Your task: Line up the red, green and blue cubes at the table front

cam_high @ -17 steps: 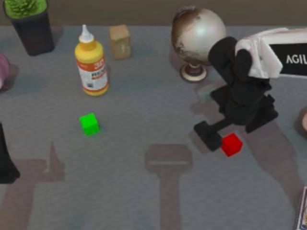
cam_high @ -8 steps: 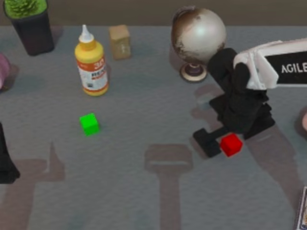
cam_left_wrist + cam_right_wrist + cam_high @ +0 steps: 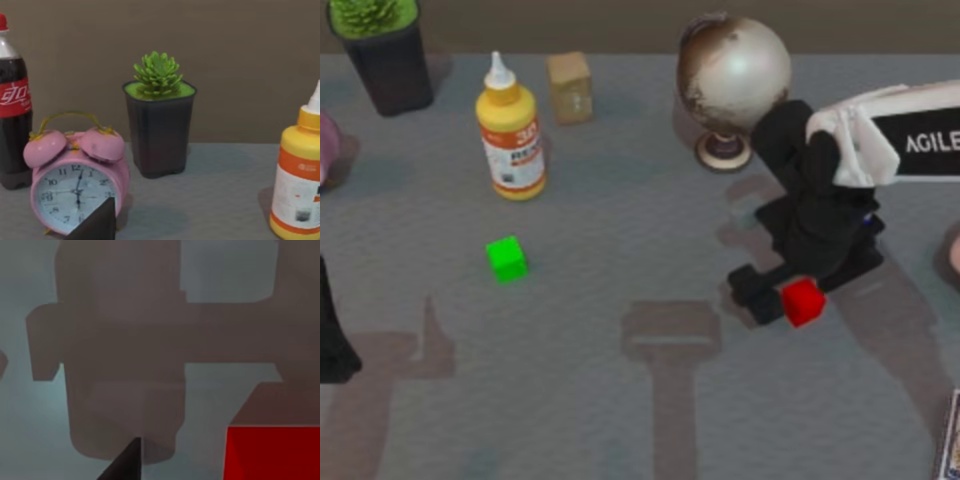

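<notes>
Right end effector [image 3: 790,296] low over red cube [image 3: 803,301], fingers apart, straddling it for a grasp, not yet clamped. Left end effector [image 3: 332,345] parked at tabletop [image 3: 620,220] left edge; finger state cannot tell.

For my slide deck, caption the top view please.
Right gripper lowered at the red cube; green cube waits on the table.

Open worktop [image 3: 620,210] spans the frame's centre and lower half, broken by the green cube [image 3: 507,259], the red cube and the right gripper. Along the upper edge, potted succulent [image 3: 382,50], yellow bottle [image 3: 509,132], tan block [image 3: 570,88] and globe [image 3: 732,80] block passage.
</notes>
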Controlling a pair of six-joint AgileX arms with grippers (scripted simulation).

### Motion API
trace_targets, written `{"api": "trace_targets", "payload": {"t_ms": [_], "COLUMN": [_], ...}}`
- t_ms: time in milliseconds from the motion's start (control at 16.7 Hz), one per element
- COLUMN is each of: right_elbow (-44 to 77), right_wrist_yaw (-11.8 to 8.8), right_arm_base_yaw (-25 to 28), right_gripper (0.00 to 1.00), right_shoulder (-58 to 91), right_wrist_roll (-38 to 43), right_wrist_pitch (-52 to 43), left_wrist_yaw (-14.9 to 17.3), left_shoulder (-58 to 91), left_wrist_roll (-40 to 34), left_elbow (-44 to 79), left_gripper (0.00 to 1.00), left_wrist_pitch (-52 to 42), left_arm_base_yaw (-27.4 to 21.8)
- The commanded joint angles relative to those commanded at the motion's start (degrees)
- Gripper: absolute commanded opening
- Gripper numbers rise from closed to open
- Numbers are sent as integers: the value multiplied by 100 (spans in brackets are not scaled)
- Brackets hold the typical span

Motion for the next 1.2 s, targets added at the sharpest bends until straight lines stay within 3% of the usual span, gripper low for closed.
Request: {"api": "trace_targets", "payload": {"t_ms": [240,300,840,1200], "right_elbow": [0,0,106,656], "right_wrist_yaw": [0,0,-15,-19], "right_arm_base_yaw": [0,0,-6,29], "right_gripper": [2,0,0,0], "right_shoulder": [0,0,-262,-717], "right_wrist_roll": [0,0,10,7], "right_wrist_pitch": [0,0,-119,-1189], "left_wrist_yaw": [0,0,0,0], "left_shoulder": [0,0,0,0], "left_wrist_roll": [0,0,0,0], "left_elbow": [0,0,0,0], "left_gripper": [100,100,100,100], "left_wrist_pitch": [0,0,0,0], "left_arm_base_yaw": [0,0,0,0]}}
